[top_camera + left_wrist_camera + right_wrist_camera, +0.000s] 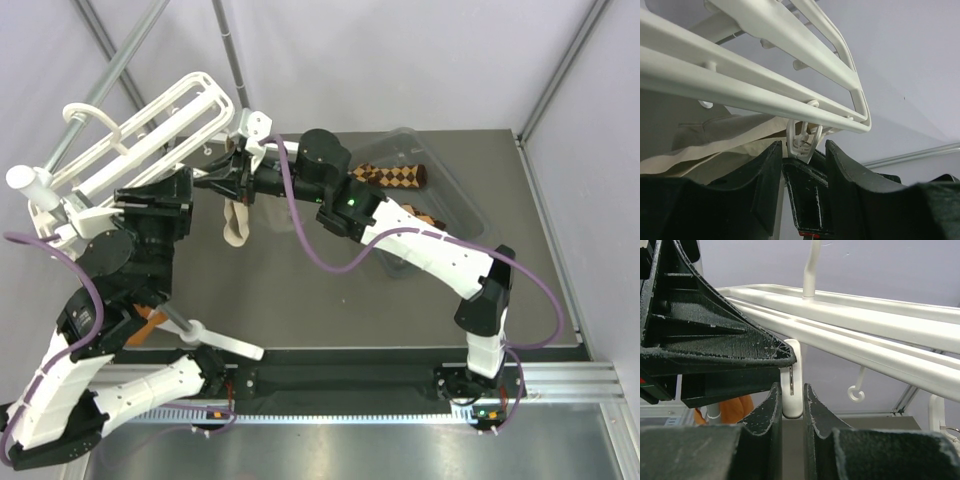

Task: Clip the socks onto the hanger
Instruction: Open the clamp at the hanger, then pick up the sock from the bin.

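The socks (395, 178), brown and tan in a diamond pattern, lie in a clear tub (470, 205) near the far right corner of the desk (350, 300). They are well apart from both hands, so neither sock is on the hanger (150, 135) yet. The hanger stands tilted over the desk's far left corner. A small white clip (793, 400) hangs under one of its bars, and the right hand (791, 386) is drawn narrow on the clip's lower part, pinching it. The left hand (803, 144) stands wide with the same clip between its fingers and grips nothing that shows. A beige sock (237, 225) dangles just below the two hands; whether a clip holds it cannot be told. An orange sock (735, 410) lies toward the desk's near left corner. The step in hand looks like working this clip. To do it well, the squeeze should fall on the clip's ends so its mouth opens fully. The frame should be steadied against swinging, and a patterned sock's cuff brought deep into the mouth before the hand lets go. No brand, label or writing can be read in any view.
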